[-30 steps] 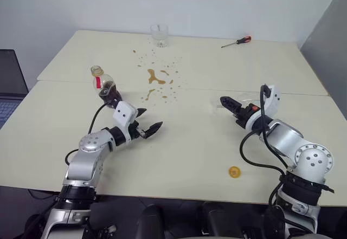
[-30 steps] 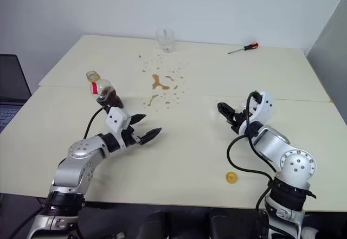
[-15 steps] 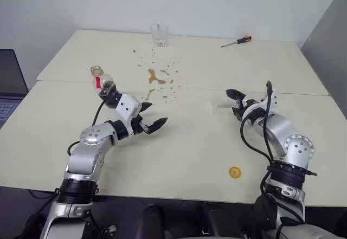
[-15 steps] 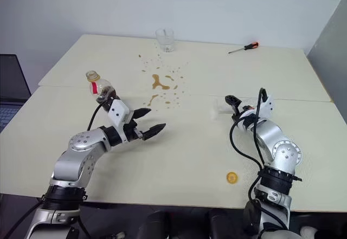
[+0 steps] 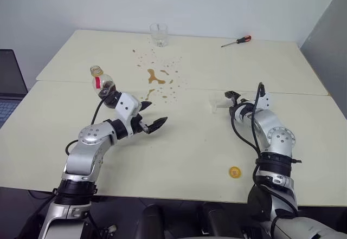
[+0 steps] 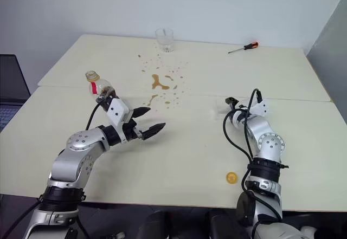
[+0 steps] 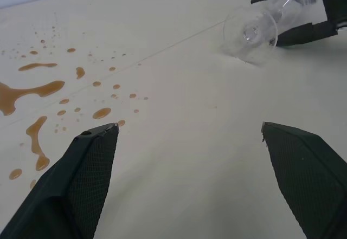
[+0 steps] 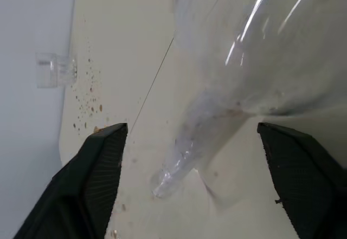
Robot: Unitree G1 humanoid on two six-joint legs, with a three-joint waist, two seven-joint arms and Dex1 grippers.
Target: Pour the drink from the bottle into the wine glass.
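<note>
The wine glass (image 7: 255,30) lay on its side on the table (image 5: 190,152), stem between the right gripper (image 7: 303,6)'s fingers, which stood spread either side without a clear hold. The left gripper (image 5: 153,124) hung wide open and empty above the table. The bottle (image 5: 103,85) stood behind it, cap (image 5: 234,172) off, spilled drink (image 5: 156,77) beyond.

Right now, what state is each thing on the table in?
wine glass: lying on its side, empty, between the right gripper's jaws
bottle: upright, uncapped, part full of dark drink
yellow cap: off, lying on the table
tumbler: upright
left gripper: open, empty
spilled drink: puddle and drops
</note>
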